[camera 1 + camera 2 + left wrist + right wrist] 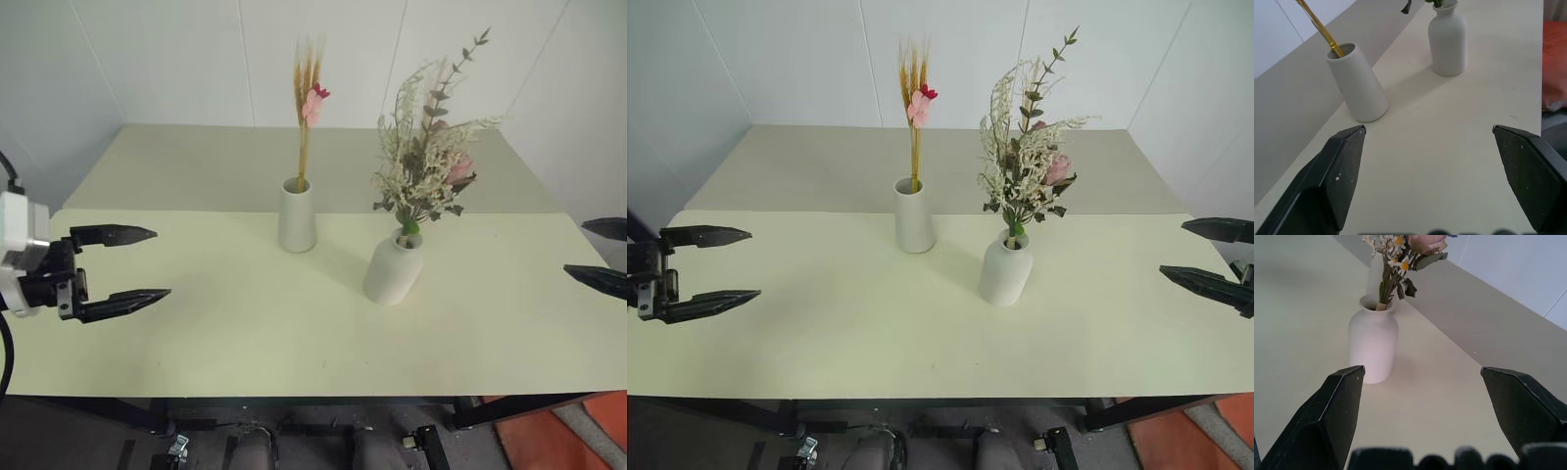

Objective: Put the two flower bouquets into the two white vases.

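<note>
1. the tall cone vase [296, 215] stands upright on the pale table [294, 333], near the middle and a little toward the far edge.
2. the wheat bunch [308, 108] stands in the tall cone vase's mouth, with yellow stalks rising straight and pink and red blossoms near the top.
3. the round bottle vase [393, 268] stands upright to the right of the cone vase and closer to the near edge, apart from it.
4. the bushy cream bunch [428, 152] sits in the round bottle vase's narrow mouth, spreading wide with green leaves and a pink bloom.
5. the left gripper [127, 264] hangs over the table's left edge, its two black fingers spread wide with nothing between them.
6. the right gripper [1210, 257] hangs at the table's right edge, fingers likewise wide apart and empty, well clear of both vases.
</note>
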Available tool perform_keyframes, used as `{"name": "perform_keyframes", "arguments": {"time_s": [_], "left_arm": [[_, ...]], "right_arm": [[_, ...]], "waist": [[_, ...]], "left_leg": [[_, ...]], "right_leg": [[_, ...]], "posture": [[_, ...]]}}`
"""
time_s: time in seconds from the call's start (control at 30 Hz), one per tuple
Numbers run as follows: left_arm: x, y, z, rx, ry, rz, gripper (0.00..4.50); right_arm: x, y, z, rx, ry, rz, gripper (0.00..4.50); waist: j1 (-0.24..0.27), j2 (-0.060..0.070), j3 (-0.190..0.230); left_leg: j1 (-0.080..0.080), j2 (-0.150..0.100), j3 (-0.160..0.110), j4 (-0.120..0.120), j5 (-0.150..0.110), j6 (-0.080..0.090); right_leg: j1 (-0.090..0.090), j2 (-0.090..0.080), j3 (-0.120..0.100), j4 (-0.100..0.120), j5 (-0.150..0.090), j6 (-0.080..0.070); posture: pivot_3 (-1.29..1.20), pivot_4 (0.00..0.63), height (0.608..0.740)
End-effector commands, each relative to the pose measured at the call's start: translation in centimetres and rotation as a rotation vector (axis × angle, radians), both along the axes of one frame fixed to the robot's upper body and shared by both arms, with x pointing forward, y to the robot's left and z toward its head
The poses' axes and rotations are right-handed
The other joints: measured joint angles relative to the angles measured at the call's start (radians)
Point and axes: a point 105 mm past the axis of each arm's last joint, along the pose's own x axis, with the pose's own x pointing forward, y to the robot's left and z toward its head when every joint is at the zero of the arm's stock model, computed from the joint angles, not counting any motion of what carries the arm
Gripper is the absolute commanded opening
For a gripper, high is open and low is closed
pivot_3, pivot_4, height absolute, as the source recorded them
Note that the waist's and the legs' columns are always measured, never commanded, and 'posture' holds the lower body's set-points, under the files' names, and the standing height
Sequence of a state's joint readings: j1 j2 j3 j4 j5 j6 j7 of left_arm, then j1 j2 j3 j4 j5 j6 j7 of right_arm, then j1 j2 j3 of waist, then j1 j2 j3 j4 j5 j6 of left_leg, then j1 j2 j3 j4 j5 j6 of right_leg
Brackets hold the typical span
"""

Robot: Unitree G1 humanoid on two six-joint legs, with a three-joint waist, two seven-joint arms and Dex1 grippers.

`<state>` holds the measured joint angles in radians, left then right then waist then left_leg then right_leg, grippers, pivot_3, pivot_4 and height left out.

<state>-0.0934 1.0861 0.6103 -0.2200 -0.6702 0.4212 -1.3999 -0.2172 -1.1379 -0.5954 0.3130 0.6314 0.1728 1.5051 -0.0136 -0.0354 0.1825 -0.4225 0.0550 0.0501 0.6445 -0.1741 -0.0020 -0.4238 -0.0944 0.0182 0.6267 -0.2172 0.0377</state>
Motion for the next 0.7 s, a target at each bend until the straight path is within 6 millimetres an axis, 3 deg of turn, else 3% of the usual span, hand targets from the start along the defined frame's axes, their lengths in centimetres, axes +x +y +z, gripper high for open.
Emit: {"name": "perform_keyframes", "arguments": {"time_s": [0.03,0.7], "left_arm": [[-0.4,0.7,1.1,0.038,-0.047,0.010,4.50],[-1.0,1.4,0.9,0.039,-0.071,0.045,4.50]], "right_arm": [[-0.5,-0.3,1.1,-0.026,-0.045,0.001,4.49],[0.9,-0.1,0.2,-0.046,-0.024,0.008,4.49]], "waist": [[0.000,0.000,0.000],[-0.001,0.000,0.000]], "left_leg": [[0.000,0.000,0.000,0.000,0.000,0.000],[0.000,0.001,0.001,0.000,0.000,0.000]], "right_leg": [[0.000,0.000,0.000,0.000,0.000,0.000],[-0.001,0.000,0.000,0.000,0.000,0.000]], "posture": [[0.00,0.150,0.740],[0.00,0.150,0.740]]}}
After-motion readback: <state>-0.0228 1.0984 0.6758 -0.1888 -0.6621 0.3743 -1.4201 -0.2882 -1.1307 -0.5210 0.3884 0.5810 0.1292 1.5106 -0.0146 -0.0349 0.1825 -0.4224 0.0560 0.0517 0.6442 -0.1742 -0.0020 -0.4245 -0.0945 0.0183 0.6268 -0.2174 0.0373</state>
